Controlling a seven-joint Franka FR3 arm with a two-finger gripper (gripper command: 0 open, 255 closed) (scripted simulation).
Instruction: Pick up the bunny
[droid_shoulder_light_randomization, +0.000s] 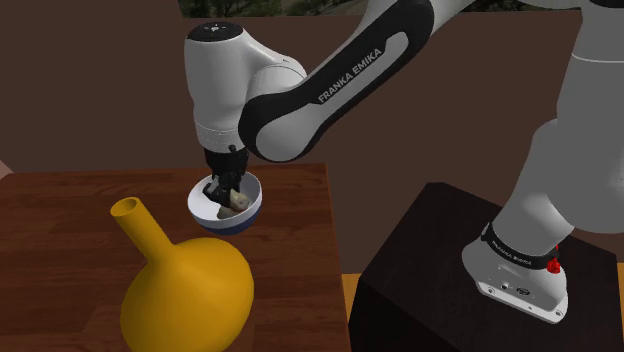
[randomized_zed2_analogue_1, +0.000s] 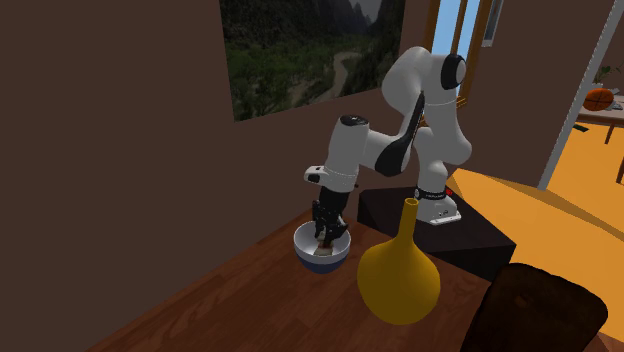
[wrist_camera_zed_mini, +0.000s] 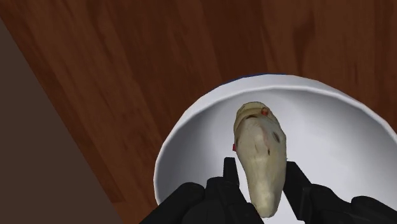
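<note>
1. Two black fingers (wrist_camera_zed_mini: 231, 173) stand at the flanks of the bunny (wrist_camera_zed_mini: 261, 153), one on each side. A gap shows in the wrist view, so the jaws are not yet clamped on it.
2. The bunny is pale cream with small red marks near its head. It lies inside a bowl (wrist_camera_zed_mini: 184, 133) that is white inside, with an outer wall that shows blue in the shoulder view.
3. The bunny rests in the bowl.
4. The bowl stands on a dark wooden worktop (droid_shoulder_light_randomization: 60, 215), toward the side nearest the black stand (droid_shoulder_light_randomization: 420, 260).
5. The white arm (droid_shoulder_light_randomization: 330, 90) bends down over the bowl, and the jaws are sunk below its rim.
6. A yellow vase (droid_shoulder_light_randomization: 185, 290) with a round body and a long narrow neck stands on the same worktop, near the bowl but apart from it.
7. In the second exterior view, a landscape picture (randomized_zed2_analogue_1: 310, 50) hangs on the brown wall behind the arm.
</note>
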